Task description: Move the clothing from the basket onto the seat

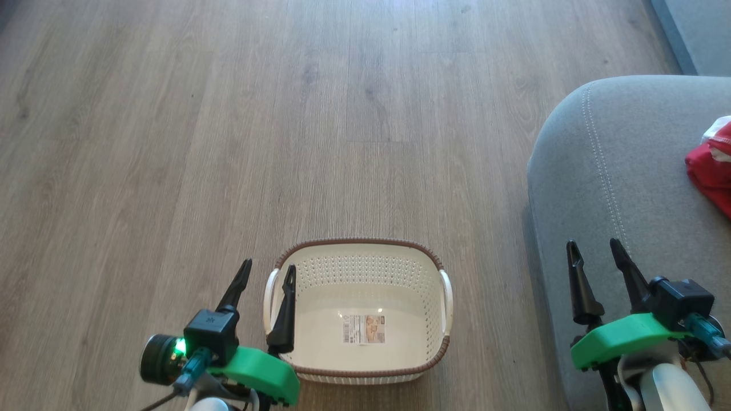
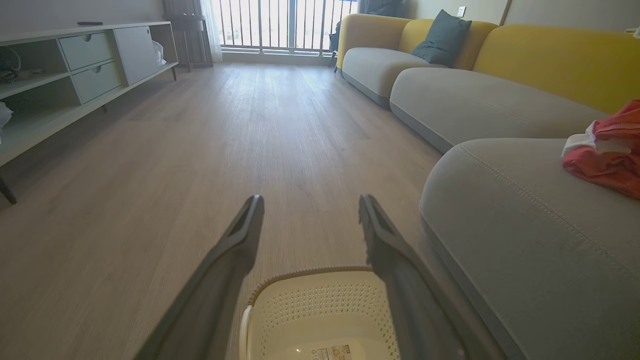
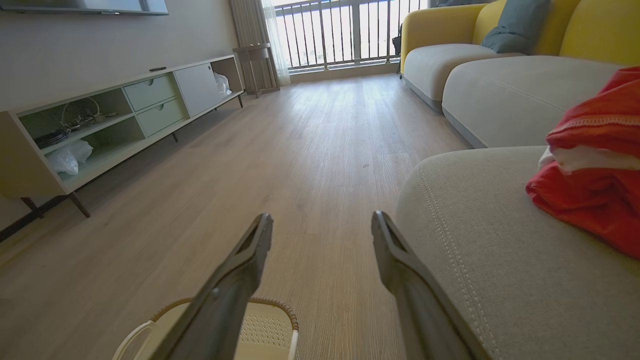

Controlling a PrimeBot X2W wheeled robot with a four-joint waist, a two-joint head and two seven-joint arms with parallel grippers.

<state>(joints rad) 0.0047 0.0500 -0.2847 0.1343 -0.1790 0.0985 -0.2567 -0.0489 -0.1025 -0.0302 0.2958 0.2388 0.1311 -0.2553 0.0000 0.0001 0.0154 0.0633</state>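
Note:
The cream basket [image 1: 354, 268] with a brown rim stands on the wood floor at the lower middle of the head view, holding only a paper label [image 1: 364, 329]. Red clothing [image 1: 714, 168] with a white panel lies on the grey seat [image 1: 617, 171] at the right. My left gripper [image 1: 268, 271] hovers open over the basket's left handle, nothing between its fingers. My right gripper [image 1: 597, 248] is open above the seat's front corner, short of the clothing. The left wrist view shows the basket [image 2: 320, 305], the seat [image 2: 525, 215] and the clothing [image 2: 607, 150]; the right wrist view shows the clothing [image 3: 595, 165] on the seat [image 3: 500, 250].
A long grey and yellow sofa [image 2: 450, 95] runs along the right. A low pale-green cabinet [image 3: 125, 115] lines the left wall. Open wood floor [image 1: 285, 114] stretches ahead toward a window with railings [image 2: 285, 25].

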